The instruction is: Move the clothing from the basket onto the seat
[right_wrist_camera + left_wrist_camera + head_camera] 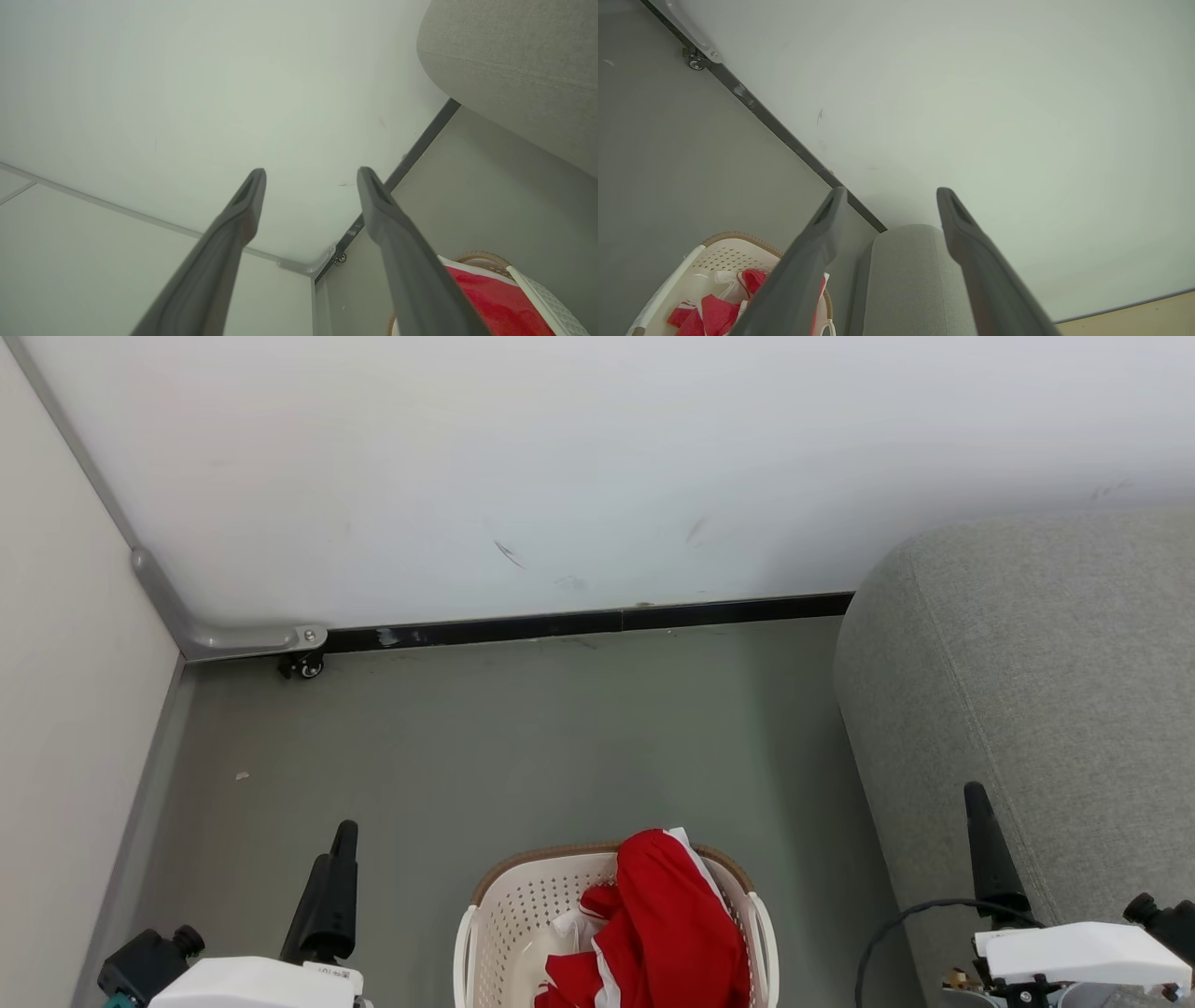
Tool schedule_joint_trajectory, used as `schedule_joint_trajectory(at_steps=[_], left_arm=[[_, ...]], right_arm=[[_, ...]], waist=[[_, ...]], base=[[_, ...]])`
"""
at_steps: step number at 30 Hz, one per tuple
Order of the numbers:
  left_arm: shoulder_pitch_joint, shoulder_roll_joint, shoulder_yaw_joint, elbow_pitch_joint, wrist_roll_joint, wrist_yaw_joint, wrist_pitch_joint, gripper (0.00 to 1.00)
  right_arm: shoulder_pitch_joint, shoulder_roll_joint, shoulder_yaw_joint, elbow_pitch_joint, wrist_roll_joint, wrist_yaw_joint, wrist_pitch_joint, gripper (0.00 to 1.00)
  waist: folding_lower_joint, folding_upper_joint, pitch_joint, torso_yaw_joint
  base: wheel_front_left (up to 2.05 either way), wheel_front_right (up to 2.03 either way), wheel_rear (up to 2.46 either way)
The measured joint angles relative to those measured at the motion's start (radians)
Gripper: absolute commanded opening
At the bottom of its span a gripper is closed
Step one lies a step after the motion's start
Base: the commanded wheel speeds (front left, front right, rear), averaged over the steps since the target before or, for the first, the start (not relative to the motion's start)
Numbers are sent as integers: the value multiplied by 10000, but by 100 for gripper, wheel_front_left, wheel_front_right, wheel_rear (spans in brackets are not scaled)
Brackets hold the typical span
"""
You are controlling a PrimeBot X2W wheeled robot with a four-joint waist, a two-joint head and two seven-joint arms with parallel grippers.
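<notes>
Rightward across the floor (523, 728), the grey seat (1027, 709) dwarfs the cream basket (509, 905) beside it. Red clothing (667, 915) heaps inside, toward the seat. The left end effector (891, 190) and right end effector (310, 170) flank it, both spread and empty. The right is likely handier for the seat.

Light's coming across soft and even (pretty diffuse), everything looking bright. A faint shadow is sitting on the floor (794, 756) beside the seat (1027, 709). Wrist views are stretching at the edges, fingers (803, 270) blurring up close.
</notes>
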Motion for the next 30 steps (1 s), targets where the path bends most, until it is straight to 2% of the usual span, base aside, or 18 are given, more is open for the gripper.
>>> schedule_joint_trajectory(at_steps=[17,22,30], left_arm=[[11,46,-548,-510,3641,508,-583,100],[12,56,-713,-571,4711,796,-754,100],[16,79,-957,-671,6266,1081,-1068,100]], right_arm=[[177,-35,278,-102,-3509,0,-568,100],[168,-35,249,-171,-4470,0,-738,100],[171,-35,140,-178,-5787,0,-999,100]], waist=[[-134,0,170,69],[-153,0,236,105],[-159,0,308,178]], base=[[0,0,0],[0,0,0],[0,0,0]])
